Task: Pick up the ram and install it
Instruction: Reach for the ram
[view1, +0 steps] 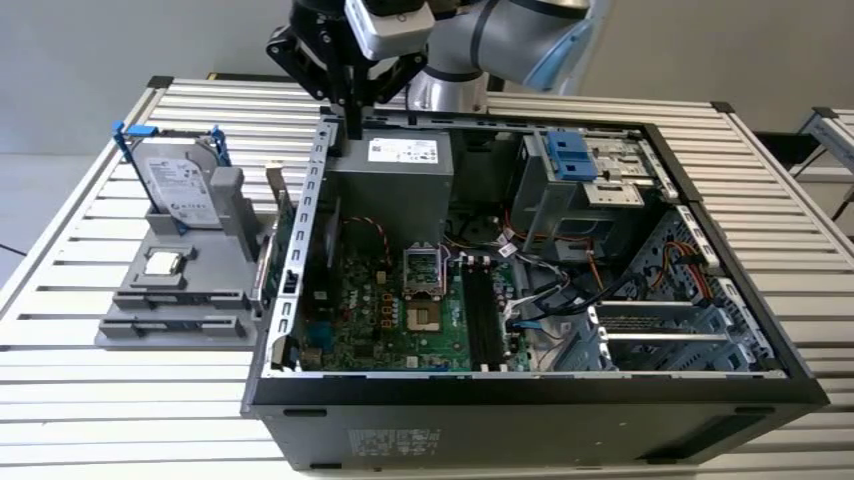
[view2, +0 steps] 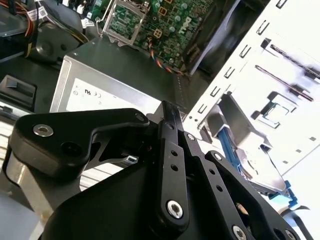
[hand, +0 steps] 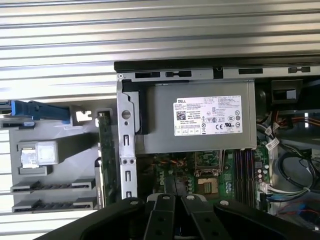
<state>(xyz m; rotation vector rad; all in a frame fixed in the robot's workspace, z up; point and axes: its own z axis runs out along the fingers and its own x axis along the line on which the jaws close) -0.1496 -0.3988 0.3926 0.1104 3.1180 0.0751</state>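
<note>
1. On the exterior view's left, the hard drive (view1: 180, 185) and processor chip (view1: 163, 263) sit in the gray holder (view1: 174, 325). A misaimed descent could strike either of them instead of the ram.
2. The ram (view1: 274, 195) stands on edge in that holder, in the low racks at its front. So low down, a finger could catch the rack or bend the stick.
3. The gripper (view1: 355, 118) hovers above the wall's far end, its jaws closed together on nothing. Coming down unopened, it would likely jab the power supply's top.
4. Further right, inside the case, lie the power supply (view1: 394, 185) and the memory slots (view1: 481, 315). The loose cables (view1: 561, 290) nearby could snag a carried stick.
</note>
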